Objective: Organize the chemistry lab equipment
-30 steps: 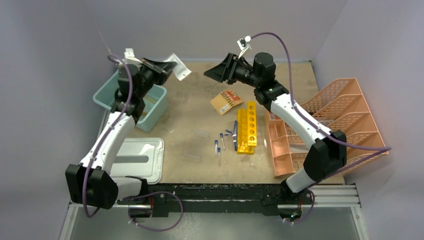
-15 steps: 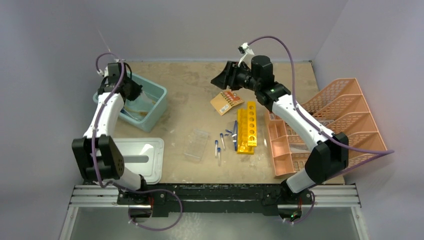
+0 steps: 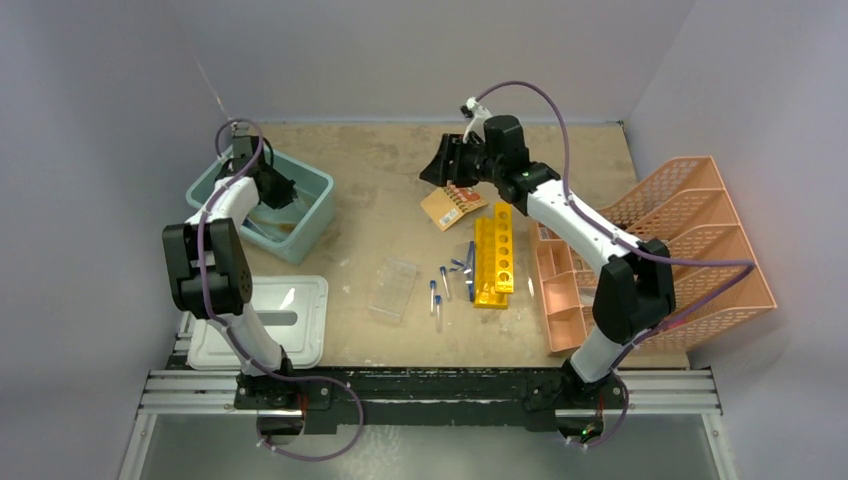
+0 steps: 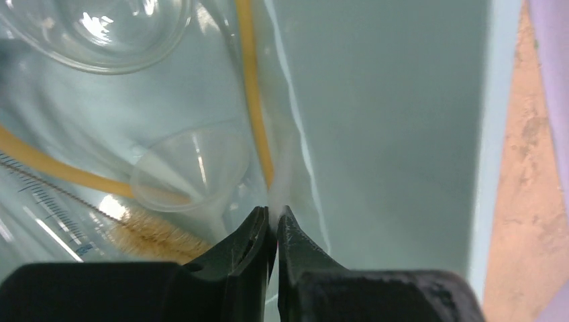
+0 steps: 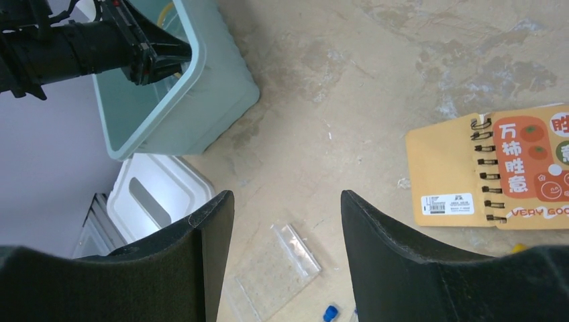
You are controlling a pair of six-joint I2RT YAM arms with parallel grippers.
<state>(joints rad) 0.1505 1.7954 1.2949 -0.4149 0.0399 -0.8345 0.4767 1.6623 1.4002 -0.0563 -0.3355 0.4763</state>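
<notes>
Nearest the arm bases, a clear plastic tube rack [image 3: 393, 289] lies left of blue-capped tubes [image 3: 433, 291] and two yellow racks [image 3: 493, 255]. Farther, the right gripper [image 3: 443, 162] hangs spread; the left gripper [image 4: 274, 221], fingers pressed together, is inside the teal bin [image 3: 312, 222] far left.

Left arm [image 3: 222, 203] folded, left gripper [image 4: 274, 218] at 10 o'clock, jaws nearly touching. Right arm [image 3: 577, 216] extended, right gripper [image 5: 285, 198] at 12 o'clock, jaws wide apart.

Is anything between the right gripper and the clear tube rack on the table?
Nothing visible does. The right gripper hangs open over bare tabletop, and the clear tube rack lies in the open on it. The notebook sits off to one side.
</notes>
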